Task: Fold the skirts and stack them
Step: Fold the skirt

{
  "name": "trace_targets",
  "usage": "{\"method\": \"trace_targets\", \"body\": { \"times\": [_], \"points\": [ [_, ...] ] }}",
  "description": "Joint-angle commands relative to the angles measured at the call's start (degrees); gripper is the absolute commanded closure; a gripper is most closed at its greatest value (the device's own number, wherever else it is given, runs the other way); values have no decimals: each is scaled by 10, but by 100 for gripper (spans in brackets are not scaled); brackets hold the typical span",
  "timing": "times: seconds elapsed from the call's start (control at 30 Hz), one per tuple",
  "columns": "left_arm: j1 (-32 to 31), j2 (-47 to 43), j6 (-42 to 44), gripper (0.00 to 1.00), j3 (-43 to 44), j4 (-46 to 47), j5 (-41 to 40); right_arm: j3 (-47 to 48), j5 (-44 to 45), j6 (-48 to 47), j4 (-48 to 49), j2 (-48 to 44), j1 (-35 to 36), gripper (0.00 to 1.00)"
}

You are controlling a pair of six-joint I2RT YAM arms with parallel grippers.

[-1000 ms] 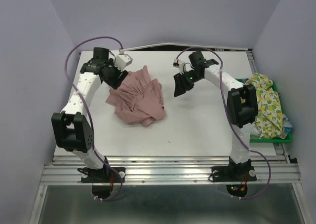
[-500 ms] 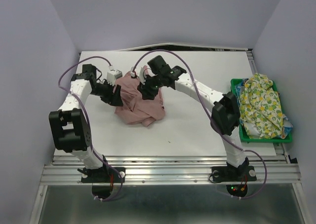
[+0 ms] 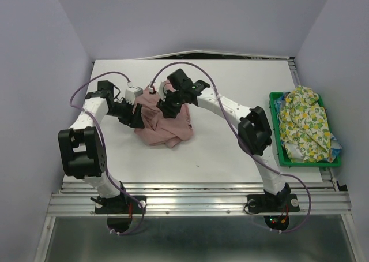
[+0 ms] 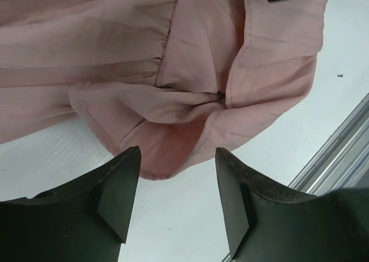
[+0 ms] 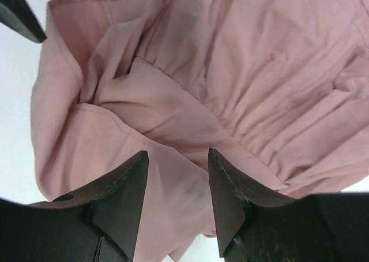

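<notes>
Even, diffuse light from above leaves the white bench [image 3: 230,146] bright without glare, with only faint, soft shadows. Both wrist views are sharp at centre; their black fingers [image 4: 115,198] show as near-featureless dark shapes.

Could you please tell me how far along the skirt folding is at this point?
Done: nothing looks folded or stacked. In hand: the pink skirt lies crumpled on the table, with the left end effector and right end effector open over it. Left: grasping, folding, stacking, and the yellow-patterned clothing in the green bin.

white tbl [image 3: 230,152] | green bin [image 3: 305,163] rt edge | alu rail [image 3: 196,203] near edge
</notes>
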Motion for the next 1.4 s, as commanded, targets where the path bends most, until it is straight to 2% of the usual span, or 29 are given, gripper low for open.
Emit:
{"method": "trace_targets", "body": {
  "times": [0.0, 0.37, 0.47, 0.5, 0.57, 0.67, 0.93, 1.17, 1.27, 1.37],
  "points": [
    [0, -37, -14, 34, -8, 21, -4, 8, 6, 20, 5, -12, 26, 48],
    [1, -44, -18, 34, -25, 33, -7, -32, 25, 37, 20, -13, 52, 52],
    [1, -46, -18, 34, -27, 34, -9, -26, 41, 37, 20, -6, 57, 62],
    [1, -46, -19, 34, -28, 35, -11, -24, 48, 39, 21, -4, 57, 75],
    [1, -46, -19, 34, -27, 35, -13, -25, 61, 44, 25, -7, 57, 93],
    [2, -46, -20, 34, -27, 37, -15, -27, 78, 52, 33, -21, 57, 98],
    [2, -54, -14, 34, -27, 39, -19, -34, 140, 87, 40, -70, 51, 99],
    [1, -63, -4, 35, -25, 46, -43, -56, 112, 162, 77, -103, -27, 92],
    [0, -76, 0, 38, -22, 55, -45, -64, 93, 187, 84, -96, -58, 98],
    [-8, -102, 1, 38, -25, 80, -63, -75, 61, 211, 85, -75, -90, 99]
  ]
}}
